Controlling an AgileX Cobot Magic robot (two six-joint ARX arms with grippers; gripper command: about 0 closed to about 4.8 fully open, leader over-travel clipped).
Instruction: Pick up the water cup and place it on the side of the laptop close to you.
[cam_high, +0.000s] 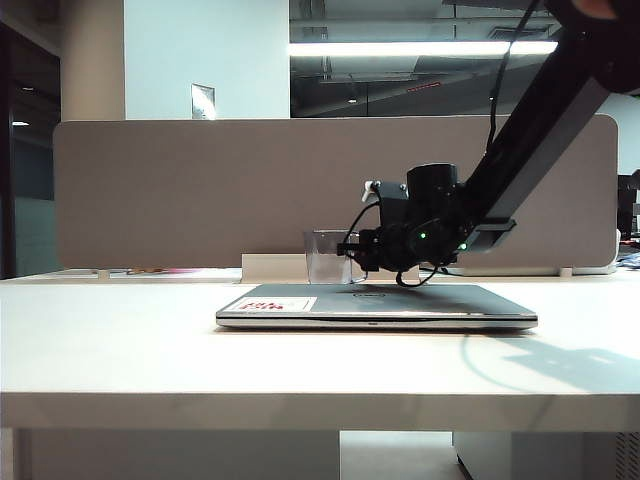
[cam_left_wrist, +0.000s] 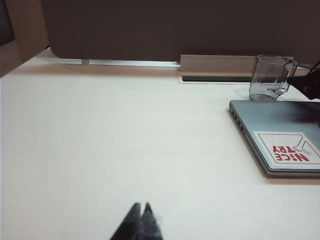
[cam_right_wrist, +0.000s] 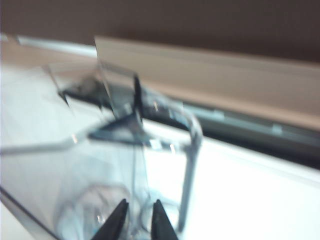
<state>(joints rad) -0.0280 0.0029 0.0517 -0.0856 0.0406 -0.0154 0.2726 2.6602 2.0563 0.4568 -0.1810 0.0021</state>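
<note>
The right pincer (cam_right_wrist: 139, 220) is at the water cup (cam_high: 327, 257), which stands on the white table (cam_high: 120, 350) just behind the laptop (cam_high: 376, 305), near its far edge. In the right wrist view the two dark fingertips (cam_right_wrist: 118, 216) stand a little apart with part of the cup's clear wall or handle between them; the picture is blurred, so I cannot say whether they are pinching the glass or only straddling it. The cup looks upright, its base on the table rather than on the lid. The black arm (cam_high: 540, 120) slants down to it over the laptop from above.

The left pincer (cam_left_wrist: 141, 220) is well away from the laptop, low over bare table, its two dark tips pressed together with nothing between them.

The laptop lies closed and flat, silver-grey, with a white sticker with red lettering (cam_left_wrist: 289, 147) on the corner of the lid nearer the left pincer. Behind the cup a pale cable tray (cam_left_wrist: 220, 65) runs along the table's back edge, and beyond it stands a grey-brown partition screen (cam_high: 200, 190). Above the screen a long ceiling light (cam_high: 420, 48) glows in the room.
</note>
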